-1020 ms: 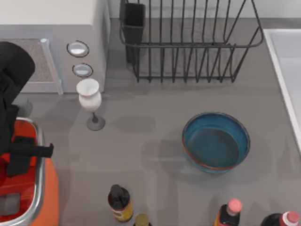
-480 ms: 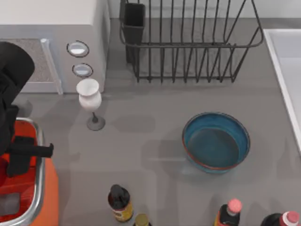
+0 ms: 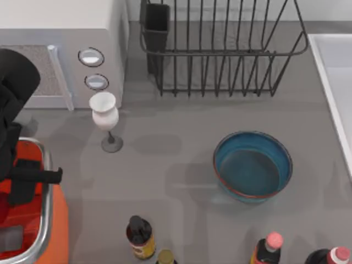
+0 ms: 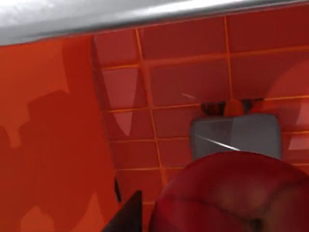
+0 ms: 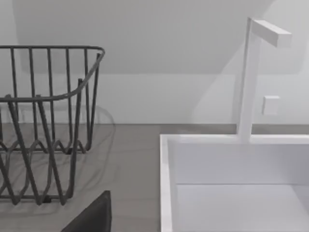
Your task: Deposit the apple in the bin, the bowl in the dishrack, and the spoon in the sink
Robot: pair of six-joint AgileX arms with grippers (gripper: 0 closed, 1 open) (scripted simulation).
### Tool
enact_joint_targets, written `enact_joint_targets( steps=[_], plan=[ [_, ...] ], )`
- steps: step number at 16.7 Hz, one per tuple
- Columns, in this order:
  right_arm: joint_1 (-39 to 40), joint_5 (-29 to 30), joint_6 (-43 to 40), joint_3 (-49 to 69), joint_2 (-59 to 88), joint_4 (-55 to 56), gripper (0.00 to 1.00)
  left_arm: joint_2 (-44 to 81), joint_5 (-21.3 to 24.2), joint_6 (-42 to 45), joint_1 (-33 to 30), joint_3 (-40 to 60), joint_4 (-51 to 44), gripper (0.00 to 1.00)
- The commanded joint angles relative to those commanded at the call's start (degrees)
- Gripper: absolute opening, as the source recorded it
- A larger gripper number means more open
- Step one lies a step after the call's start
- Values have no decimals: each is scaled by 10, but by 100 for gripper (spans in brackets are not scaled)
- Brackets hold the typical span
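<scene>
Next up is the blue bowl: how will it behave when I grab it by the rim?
The bowl looks rigid, so it probably won't flex. Its thin rim and glossy-looking walls may slip in a pinch. It sits upright on a wide base, so a push should slide it, not tip it.

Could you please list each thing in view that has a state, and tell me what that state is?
apple: inside the bin, close under the left wrist camera.
bin: open-topped, left arm over it.
bowl: upright on the table, empty.
dishrack: empty.
sink: visible part empty.
goblet: upright.
microwave: door closed.
bottles: upright, capped.
</scene>
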Motion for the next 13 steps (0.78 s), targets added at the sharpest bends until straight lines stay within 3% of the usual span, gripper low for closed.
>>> enact_joint_targets(
  steps=[13],
  plan=[
    [0, 0, 0, 0, 0, 0, 100, -52, 20, 8, 6, -14, 36, 100]
  ],
)
